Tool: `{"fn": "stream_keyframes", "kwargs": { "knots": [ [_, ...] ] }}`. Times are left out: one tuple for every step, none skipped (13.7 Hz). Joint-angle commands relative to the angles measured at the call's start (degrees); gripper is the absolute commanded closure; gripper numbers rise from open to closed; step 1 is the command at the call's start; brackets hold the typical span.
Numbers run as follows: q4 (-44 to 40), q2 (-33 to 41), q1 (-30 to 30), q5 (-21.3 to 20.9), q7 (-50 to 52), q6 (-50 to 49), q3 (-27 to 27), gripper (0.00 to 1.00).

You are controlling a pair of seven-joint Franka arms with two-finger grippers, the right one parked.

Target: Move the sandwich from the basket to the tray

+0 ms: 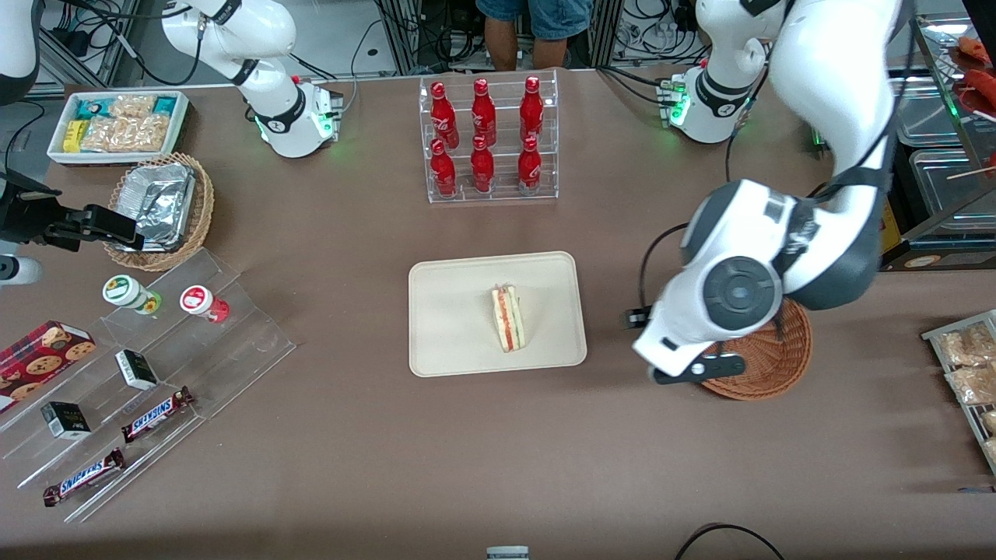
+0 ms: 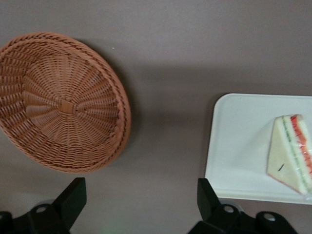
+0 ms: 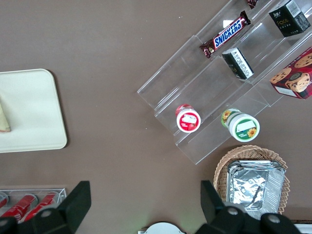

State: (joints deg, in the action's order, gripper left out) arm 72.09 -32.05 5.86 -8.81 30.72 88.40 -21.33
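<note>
A brown desk carries everything, with metal framing, cables and a person's legs showing at its farthest edge. The working arm bends down over the desk toward its own end, its wrist hanging above the round reddish-brown basket. The gripper hovers with its fingers spread wide and nothing between them, above bare desk between the basket and the tray.

The basket holds nothing. The sandwich lies on the cream tray, near the middle of it, its red, orange and green layers facing up, well apart from the gripper.

Farther from the front camera than the tray, a clear rack holds six red bottles. Toward the parked arm's end sit a tan wicker basket with a foil container, a white bin of snack packets, and clear steps bearing two small cups, small boxes and chocolate bars.
</note>
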Motion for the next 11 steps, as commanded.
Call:
{"fn": "stream_keyframes", "kwargs": {
  "knots": [
    [14.3,11.1,-4.7,2.8,-5.1,5.2,-0.4,0.00],
    [16.6,13.0,-5.8,3.4,-7.0,5.8,-0.4,0.00],
    [18.2,14.5,-7.0,3.4,-8.6,5.8,-0.4,0.00],
    [19.3,15.9,-8.1,3.8,-10.0,5.8,-0.4,0.00],
    [20.1,17.1,-9.4,4.4,-12.0,5.7,-0.4,0.00],
    [20.7,18.7,-10.6,4.4,-13.7,5.1,-0.3,0.00],
    [21.3,20.0,-12.0,4.5,-15.4,4.7,-0.3,0.00],
    [22.3,21.4,-13.0,4.8,-16.8,4.2,-0.3,0.00],
    [22.9,22.8,-13.2,5.7,-17.4,3.8,-0.1,0.00],
    [23.1,23.6,-13.2,5.7,-17.9,3.2,0.1,0.00],
    [23.0,24.4,-13.2,5.7,-18.4,1.6,0.2,0.00]
  ]
}}
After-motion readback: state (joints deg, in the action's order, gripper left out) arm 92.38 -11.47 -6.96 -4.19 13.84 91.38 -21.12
